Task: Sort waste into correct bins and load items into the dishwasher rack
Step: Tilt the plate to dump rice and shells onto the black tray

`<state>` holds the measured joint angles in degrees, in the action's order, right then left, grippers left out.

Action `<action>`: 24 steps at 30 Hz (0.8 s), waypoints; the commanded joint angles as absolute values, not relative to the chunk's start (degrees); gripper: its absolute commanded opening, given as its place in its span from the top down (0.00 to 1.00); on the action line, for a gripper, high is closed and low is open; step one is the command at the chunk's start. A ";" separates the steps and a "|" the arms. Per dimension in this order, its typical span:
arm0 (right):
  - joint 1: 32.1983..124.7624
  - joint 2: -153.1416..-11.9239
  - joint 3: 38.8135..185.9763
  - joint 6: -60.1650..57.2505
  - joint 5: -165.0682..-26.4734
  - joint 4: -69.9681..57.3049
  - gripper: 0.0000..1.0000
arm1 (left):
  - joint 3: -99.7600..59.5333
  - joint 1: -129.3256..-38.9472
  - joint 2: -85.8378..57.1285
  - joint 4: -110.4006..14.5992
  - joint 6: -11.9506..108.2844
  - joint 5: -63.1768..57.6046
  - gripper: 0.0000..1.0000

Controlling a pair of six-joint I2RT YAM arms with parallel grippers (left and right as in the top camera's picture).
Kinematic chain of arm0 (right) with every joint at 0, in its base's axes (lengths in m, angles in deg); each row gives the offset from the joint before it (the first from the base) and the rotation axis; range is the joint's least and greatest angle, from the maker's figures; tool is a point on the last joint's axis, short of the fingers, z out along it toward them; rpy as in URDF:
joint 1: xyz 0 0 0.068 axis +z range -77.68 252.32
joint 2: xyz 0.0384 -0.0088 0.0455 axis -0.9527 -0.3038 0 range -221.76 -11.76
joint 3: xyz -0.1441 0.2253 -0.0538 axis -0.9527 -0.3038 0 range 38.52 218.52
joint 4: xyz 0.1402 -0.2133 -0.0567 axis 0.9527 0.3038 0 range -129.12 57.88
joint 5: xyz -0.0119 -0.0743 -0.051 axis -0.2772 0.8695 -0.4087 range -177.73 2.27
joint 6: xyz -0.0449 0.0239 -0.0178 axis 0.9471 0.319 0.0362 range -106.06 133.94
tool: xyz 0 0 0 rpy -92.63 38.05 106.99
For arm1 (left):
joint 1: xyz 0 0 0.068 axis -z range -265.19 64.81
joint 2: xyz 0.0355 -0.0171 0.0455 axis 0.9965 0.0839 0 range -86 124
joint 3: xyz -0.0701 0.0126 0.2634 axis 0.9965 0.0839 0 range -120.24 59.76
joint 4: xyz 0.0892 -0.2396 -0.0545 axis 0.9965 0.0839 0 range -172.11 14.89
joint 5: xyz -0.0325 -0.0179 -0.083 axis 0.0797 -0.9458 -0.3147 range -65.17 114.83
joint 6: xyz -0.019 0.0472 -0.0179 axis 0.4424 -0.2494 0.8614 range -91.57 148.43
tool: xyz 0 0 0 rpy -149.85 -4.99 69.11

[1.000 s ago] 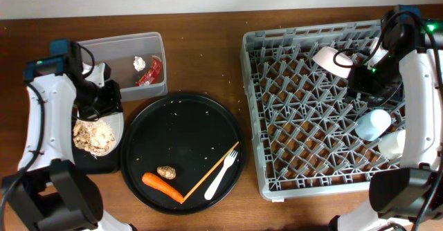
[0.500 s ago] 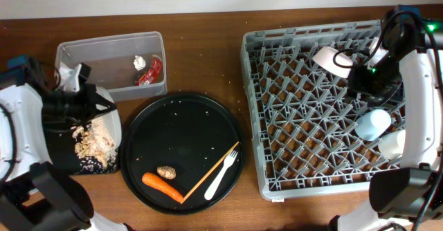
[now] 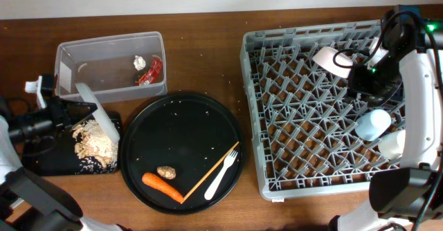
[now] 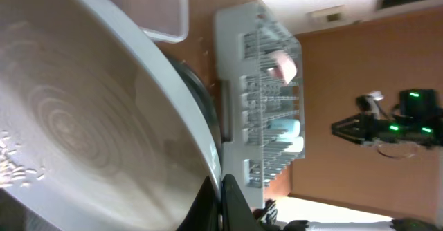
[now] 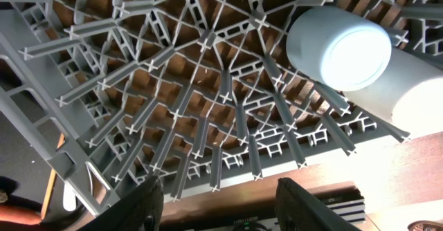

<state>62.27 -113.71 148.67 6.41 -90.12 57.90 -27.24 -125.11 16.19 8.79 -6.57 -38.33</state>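
**Plate emptied over the black tray; roughly half the job left.**

The rack [image 3: 277, 155], beneath the spread, empty right fingers [image 3: 361, 79], holds the bowl [image 3: 332, 58], blue cup [image 3: 372, 124] and cream cup [image 3: 392, 144]. The round tray [image 3: 181, 120], between both sets of fingers, carries the unsorted chopstick [image 3: 211, 173], fork [image 3: 221, 176], carrot [image 3: 160, 185] and lump [image 3: 166, 171]. The tub [image 3: 104, 86], beyond the left fingers [image 3: 69, 112], has the wrapper [image 3: 151, 70] and paper [image 3: 139, 62]. The left fingers grip the plate [image 3: 97, 119] on edge, nearly bare and not yet racked. The scraps [image 3: 93, 142] are heaped just below it in the black tray [image 3: 41, 163].
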 commanded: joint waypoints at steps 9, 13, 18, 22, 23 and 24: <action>62.12 -113.47 148.56 6.67 -89.51 58.22 0.44 | -20.73 -133.74 14.68 10.60 -18.44 -47.92 1.00; 62.12 -113.47 148.56 6.67 -89.33 58.22 0.44 | -20.73 -133.74 14.68 10.60 -18.42 -48.07 0.99; 62.12 -113.47 148.56 6.67 -89.33 58.22 0.44 | -20.68 -133.74 14.44 14.62 -19.40 -48.34 1.00; 62.12 -113.47 148.56 6.67 -89.36 58.22 0.44 | -20.68 -135.49 14.42 13.62 -18.86 -47.00 1.00; 62.12 -113.47 148.56 6.65 -89.36 58.22 0.44 | -20.68 -135.75 14.42 13.55 -18.53 -46.94 1.00; 62.12 -113.47 148.56 6.65 -89.36 58.22 0.44 | -20.68 -136.36 14.40 14.53 -18.18 -47.02 1.00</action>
